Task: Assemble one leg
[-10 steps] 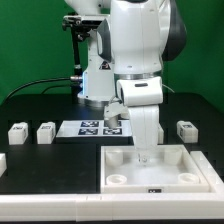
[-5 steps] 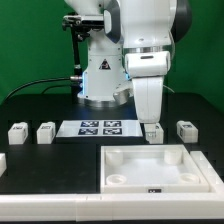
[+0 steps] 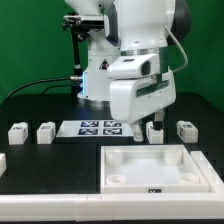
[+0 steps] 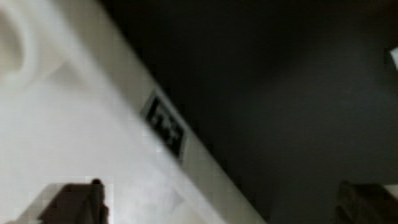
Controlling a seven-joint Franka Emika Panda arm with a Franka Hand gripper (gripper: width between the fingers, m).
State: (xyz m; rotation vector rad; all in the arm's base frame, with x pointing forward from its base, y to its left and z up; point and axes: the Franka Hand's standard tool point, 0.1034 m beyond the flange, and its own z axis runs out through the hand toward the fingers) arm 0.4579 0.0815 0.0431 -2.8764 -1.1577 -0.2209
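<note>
Several small white legs stand on the black table in the exterior view: two at the left [image 3: 17, 131] [image 3: 45, 131], one just behind the tray [image 3: 156, 130] and one at the right [image 3: 186, 129]. My gripper [image 3: 143, 126] points nearly straight down above the back edge of the large white tray-like part [image 3: 130, 160], close beside the leg behind the tray. In the wrist view the gripper [image 4: 217, 205] is open and empty. Its dark fingertips [image 4: 71, 203] stand wide apart over the tray's edge [image 4: 71, 120], which carries a marker tag [image 4: 166, 125].
The marker board [image 3: 98, 128] lies between the left legs and the gripper. The robot's base [image 3: 95, 85] stands behind it. The tray's round corner holes [image 3: 119, 179] face up. The black table [image 4: 302, 100] shows beside the tray in the wrist view.
The gripper lifted out of the tray, moved back toward the leg behind it, and the hand has now turned partway around.
</note>
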